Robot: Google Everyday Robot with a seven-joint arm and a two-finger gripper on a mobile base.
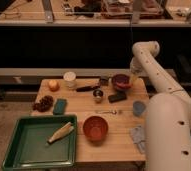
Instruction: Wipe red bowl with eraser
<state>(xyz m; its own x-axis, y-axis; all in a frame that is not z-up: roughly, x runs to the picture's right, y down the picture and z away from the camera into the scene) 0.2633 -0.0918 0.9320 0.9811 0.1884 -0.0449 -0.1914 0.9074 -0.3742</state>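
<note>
Nearest the camera, at 6 o'clock on the table (80,108), the red bowl (95,128) sits upright and alone, with nothing in it or touching it, and a green tray (20,146) lies just beside it at 9 o'clock. Farther back, at about 1 o'clock from the bowl and well apart from it, the eraser (117,97) lies flat on the wood with nothing holding it. A small metal cup (98,94) stands near it at 9 o'clock. Beyond the eraser, at its 12 o'clock, is the darker maroon bowl (121,81). The pincer (133,79) hangs at the far right of the table, just beside that bowl at 3 o'clock. Whether it is apart or together I cannot tell, though it seems to carry nothing. By this showing the task is hardly begun: the eraser has yet to be gripped, lifted, brought forward to the red bowl and rubbed round its inside.
</note>
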